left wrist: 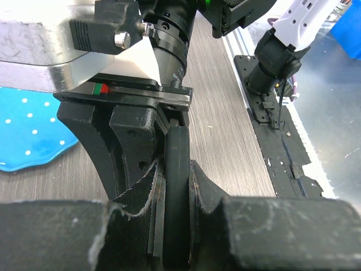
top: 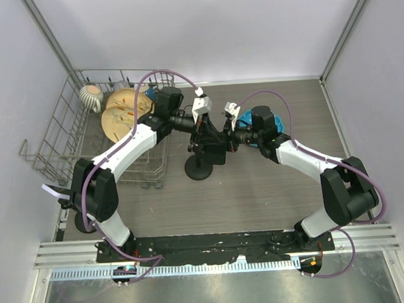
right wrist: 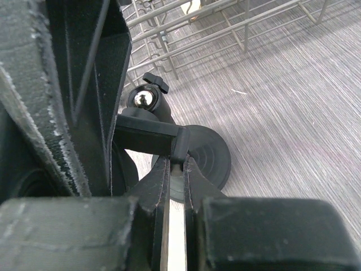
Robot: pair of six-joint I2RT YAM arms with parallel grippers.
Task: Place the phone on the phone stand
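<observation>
Clenched left hand [left wrist: 176, 175] pinching phone [left wrist: 177, 141] edge-on, just above phone stand [top: 199, 169] at bench [top: 271, 189] centre. Right hand [right wrist: 176, 169] clenched at phone's three o'clock, on what unclear. Risks toppling stand through opposing pulls.

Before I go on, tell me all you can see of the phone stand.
The phone stand is black and plastic-looking: a round ridged base flat on the wood-grain table, a short neck with a shiny ball joint and thumbscrew, and a cradle bracket. It stands upright beside the dish rack; whether the phone touches it is hidden.
</observation>
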